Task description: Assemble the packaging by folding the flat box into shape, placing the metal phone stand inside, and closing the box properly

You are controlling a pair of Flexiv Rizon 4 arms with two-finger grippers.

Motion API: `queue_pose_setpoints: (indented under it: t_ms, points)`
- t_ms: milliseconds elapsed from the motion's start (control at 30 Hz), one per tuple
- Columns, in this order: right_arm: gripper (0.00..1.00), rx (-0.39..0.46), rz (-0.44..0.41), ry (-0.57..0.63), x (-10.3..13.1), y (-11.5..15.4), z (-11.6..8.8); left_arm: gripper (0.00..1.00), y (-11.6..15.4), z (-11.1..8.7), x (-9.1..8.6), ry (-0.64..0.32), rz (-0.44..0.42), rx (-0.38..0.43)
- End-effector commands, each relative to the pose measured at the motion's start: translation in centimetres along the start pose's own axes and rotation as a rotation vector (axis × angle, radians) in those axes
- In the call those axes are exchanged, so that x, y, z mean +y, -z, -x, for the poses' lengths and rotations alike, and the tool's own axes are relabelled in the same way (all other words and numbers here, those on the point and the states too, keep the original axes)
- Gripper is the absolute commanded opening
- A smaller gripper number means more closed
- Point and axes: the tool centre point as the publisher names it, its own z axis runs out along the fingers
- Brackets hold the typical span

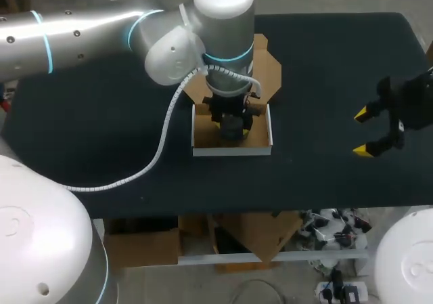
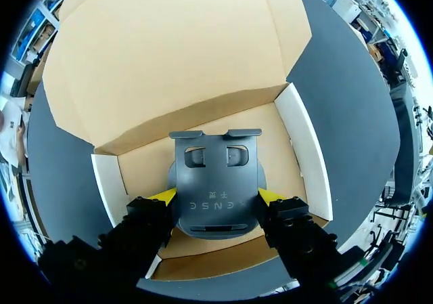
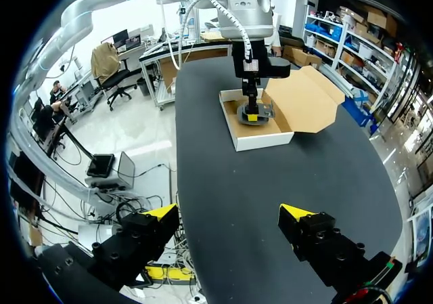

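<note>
between left jaws, phone stand (image 2: pixel 216 182)

The box (image 1: pixel 230 149) is showing white outer walls and plain brown cardboard inside, lid flap included. The phone stand (image 2: pixel 216 175) is reading uniform dark grey. The table (image 1: pixel 325 60) is appearing black, unpatterned. The left gripper (image 2: pixel 216 197) and right gripper (image 1: pixel 363 133) are showing black bodies, yellow tips. The left arm (image 1: pixel 81 33) is showing silver-grey, with white caps, light-blue rings and a white spiral-wrapped cable (image 1: pixel 165 124).

Robotics lab, by my read.
My left arm (image 1: pixel 81 32) and right arm (image 1: pixel 414 104) hang over a dark worktop (image 1: pixel 101 135), a coiled cable (image 1: pixel 162 140) trailing across it.
</note>
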Motion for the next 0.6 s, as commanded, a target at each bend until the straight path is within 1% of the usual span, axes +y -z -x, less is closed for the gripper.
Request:
queue_pose_setpoints:
  t_ms: [33, 300, 333, 367, 400, 433, 467, 500, 600]
  points:
    - [1.00, -0.001, 0.003, 0.001, -0.07, 0.09, -0.09, 0.00, -0.23, -0.23, 0.00, -0.001, 0.003, -0.006]
    - [1.00, -0.001, 0.003, 0.001, -0.07, 0.09, -0.09, 0.00, -0.80, -0.36, 0.01, 0.000, 0.015, -0.026]
    - [1.00, -0.001, 0.003, 0.001, -0.07, 0.09, -0.09, 0.14, -0.82, -0.38, 0.00, 0.001, 0.014, -0.031]
    - [1.00, -0.001, 0.003, 0.001, -0.07, 0.09, -0.09, 0.33, -0.82, -0.38, 0.00, 0.002, 0.014, -0.032]
    - [1.00, -0.001, 0.003, 0.001, -0.07, 0.09, -0.09, 0.44, -0.82, -0.38, 0.00, 0.002, 0.014, -0.033]
    - [1.00, -0.001, 0.003, 0.001, -0.07, 0.09, -0.09, 0.69, -0.82, -0.39, 0.00, 0.003, 0.014, -0.035]
    - [1.00, -0.001, 0.003, 0.001, -0.07, 0.09, -0.09, 0.89, -0.80, -0.40, -0.01, 0.004, 0.013, -0.036]
    - [1.00, -0.001, 0.003, 0.001, -0.07, 0.09, -0.09, 1.00, -0.78, -0.40, -0.02, 0.005, 0.013, -0.036]
    - [1.00, -0.001, 0.003, 0.001, -0.07, 0.09, -0.09, 1.00, -0.74, -0.41, 0.00, 0.009, 0.011, -0.035]
